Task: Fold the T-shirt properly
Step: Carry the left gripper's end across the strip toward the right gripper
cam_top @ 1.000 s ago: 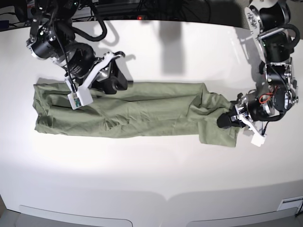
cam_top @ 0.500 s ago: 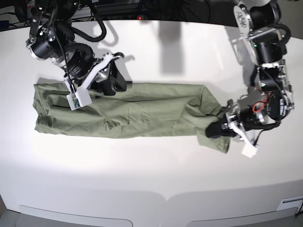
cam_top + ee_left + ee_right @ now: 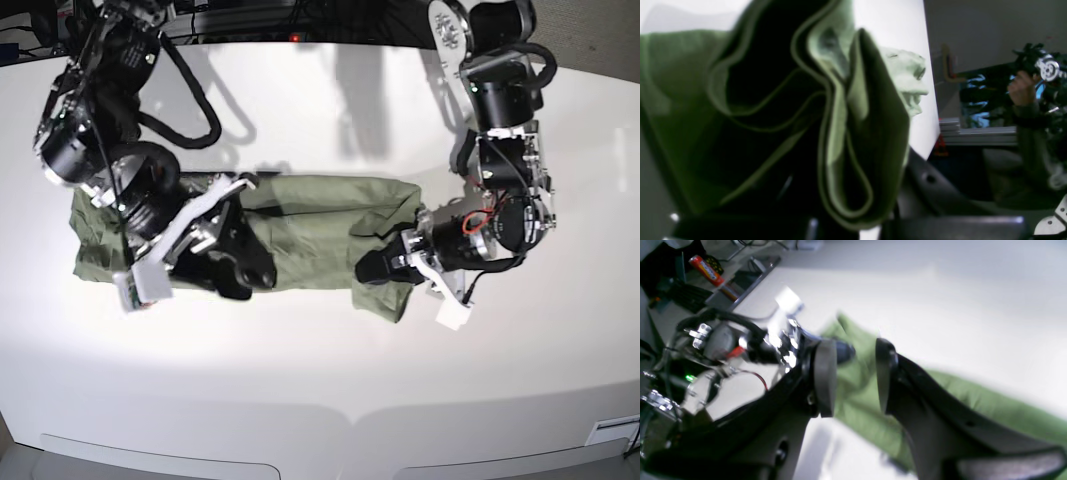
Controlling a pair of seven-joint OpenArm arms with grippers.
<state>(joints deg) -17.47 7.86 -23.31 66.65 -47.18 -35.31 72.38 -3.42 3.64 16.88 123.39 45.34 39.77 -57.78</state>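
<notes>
The T-shirt (image 3: 310, 225) lies as a long green strip across the white table (image 3: 320, 390). My left gripper (image 3: 372, 270) is shut on its right end, which hangs bunched and lifted over the strip. In the left wrist view the T-shirt (image 3: 853, 133) fills the frame as thick folds between the jaws. My right gripper (image 3: 250, 278) hovers open over the strip's left-middle part. In the right wrist view the right gripper (image 3: 853, 373) has nothing between its pads (image 3: 823, 376); the T-shirt (image 3: 973, 400) and the left arm (image 3: 740, 346) show beyond them.
Dark cables and equipment (image 3: 260, 20) line the table's far edge. A red-labelled cylinder (image 3: 706, 271) lies off the table among clutter. A person's hand (image 3: 1023, 90) shows in the background beyond the table.
My left gripper has carried the T-shirt's right end leftward over the strip. The right arm has swung from the strip's far edge toward the near side, over the cloth.
</notes>
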